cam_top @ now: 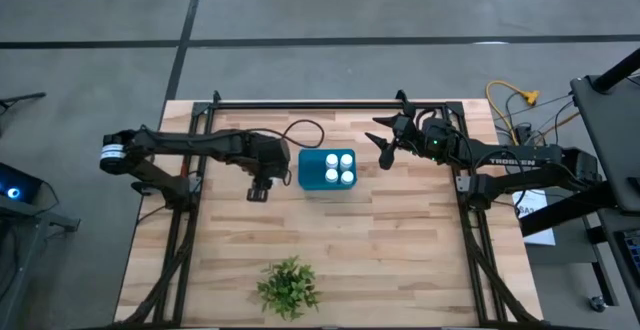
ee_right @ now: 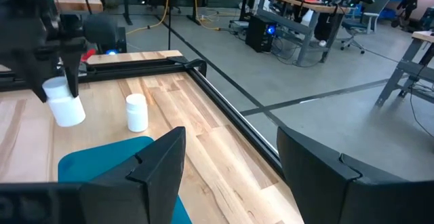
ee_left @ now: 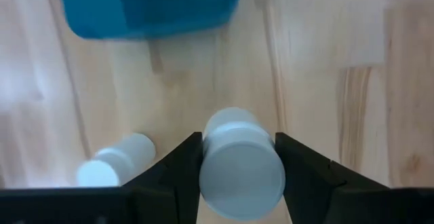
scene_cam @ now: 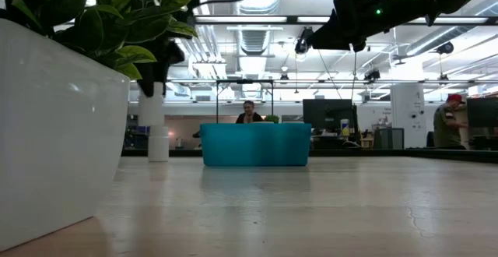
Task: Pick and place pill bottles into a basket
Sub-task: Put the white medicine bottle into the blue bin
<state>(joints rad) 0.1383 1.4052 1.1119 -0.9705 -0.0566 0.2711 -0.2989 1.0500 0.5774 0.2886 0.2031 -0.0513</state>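
The teal basket (cam_top: 313, 160) stands mid-table with several white pill bottles (cam_top: 339, 168) upright inside it. My left gripper (cam_top: 259, 188) hovers just left of the basket, shut on one more pill bottle (ee_left: 241, 173). Another pill bottle (ee_right: 137, 112) stands upright on its base on the wood beside it, also seen in the left wrist view (ee_left: 115, 163). My right gripper (cam_top: 385, 152) waits open and raised to the right of the basket, its fingers empty (ee_right: 230, 142). My left gripper pinches the bottle's upper part, just below the cap (ee_left: 237, 125), between its two fingers (ee_left: 180, 166). The fingers come from above, pointing steeply down. The bottle (ee_right: 66, 107) hangs below them, slightly tilted, clear of the table.
A green plant in a white pot (cam_top: 288, 288) sits near the table's front edge and fills the left of the low view (scene_cam: 54, 132). Black frame rails (cam_top: 330, 103) run along the table's far edge and sides. People show in the room behind (scene_cam: 249, 113).
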